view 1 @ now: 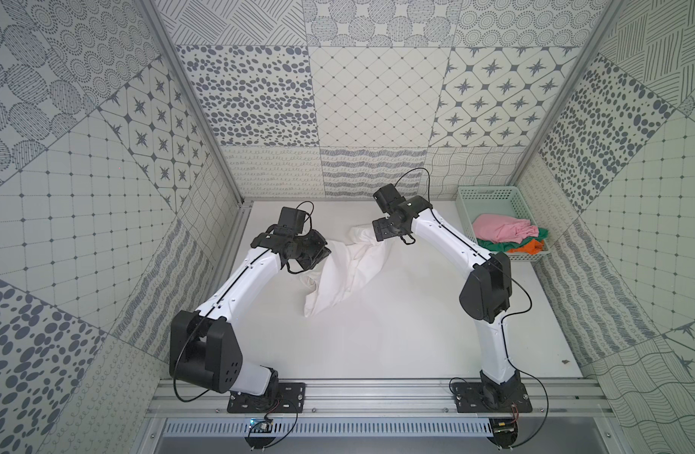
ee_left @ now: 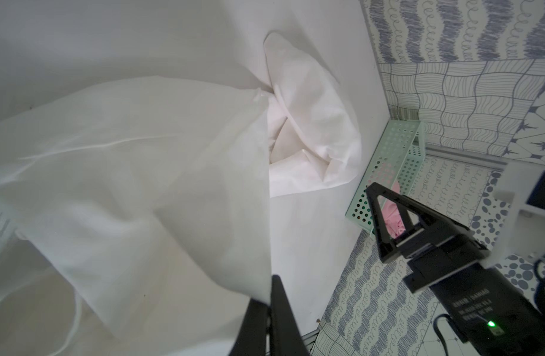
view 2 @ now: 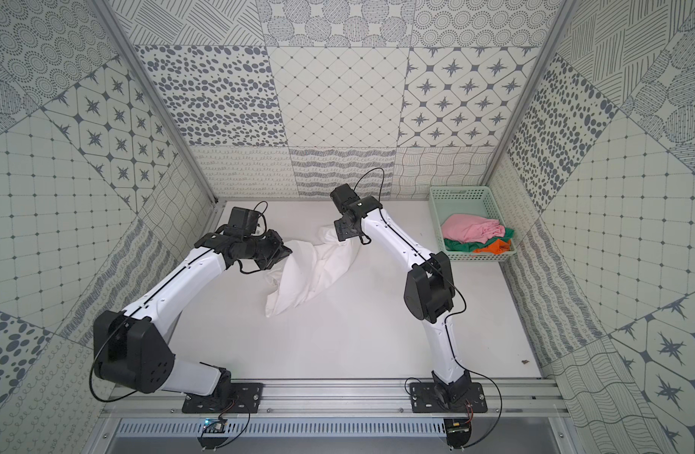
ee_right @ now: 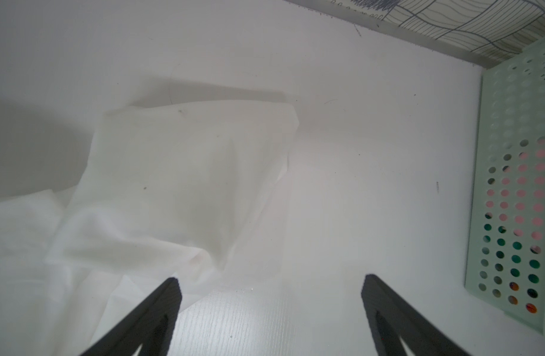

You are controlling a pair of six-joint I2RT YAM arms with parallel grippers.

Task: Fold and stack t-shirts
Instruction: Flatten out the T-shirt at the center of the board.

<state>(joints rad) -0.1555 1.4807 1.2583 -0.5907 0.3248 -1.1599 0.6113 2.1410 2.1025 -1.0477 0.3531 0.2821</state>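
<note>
Table [view 1: 377, 338]: white t-shirt [view 1: 340, 275] long axis diagonal, near-left to far-right.

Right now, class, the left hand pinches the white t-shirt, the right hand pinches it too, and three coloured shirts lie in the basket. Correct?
Not quite: the right hand is open, holding nothing, as the right wrist view shows. The left hand does pinch the white t-shirt, and three coloured shirts lie in the basket.

Four t-shirts [view 1: 340, 271], one basket [view 1: 484, 191], two arms [view 1: 236, 283].
</note>
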